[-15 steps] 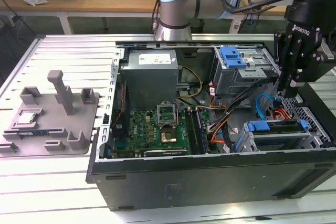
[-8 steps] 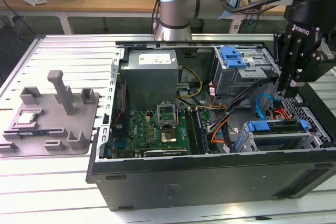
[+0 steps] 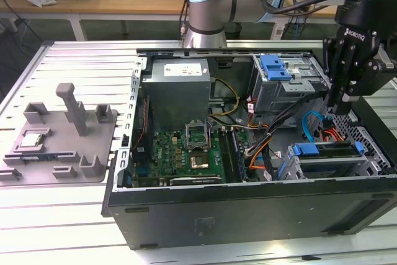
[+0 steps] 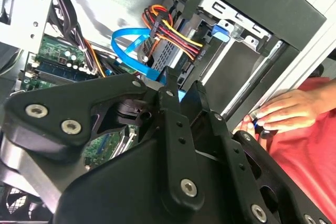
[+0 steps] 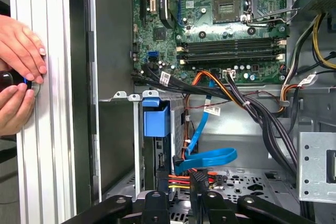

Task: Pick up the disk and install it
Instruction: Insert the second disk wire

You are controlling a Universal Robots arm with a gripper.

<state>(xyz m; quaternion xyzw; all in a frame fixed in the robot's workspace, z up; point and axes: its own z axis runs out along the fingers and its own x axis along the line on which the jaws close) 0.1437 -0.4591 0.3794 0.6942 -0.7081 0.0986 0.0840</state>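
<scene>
Gripper: black two-finger gripper [image 4: 184,83], fingers part open with nothing held, hovering over the drive cage.
Disk: flat silver hard drive in a blue plastic carrier frame [image 3: 325,151], lower right of the exterior view, lying in the grey metal drive cage [image 3: 378,153].
Progress: disk appears seated; pick and insertion judged done.
Clearance: blue ribbon cable [image 5: 207,158] and cage walls crowd the gripper.
Edge: person's hand [image 5: 20,72] rests beside the black computer case [image 3: 248,212].

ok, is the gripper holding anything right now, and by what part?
Nothing seen held. The gripper hangs bare above the case, over the blue-framed disk in its bay.
</scene>
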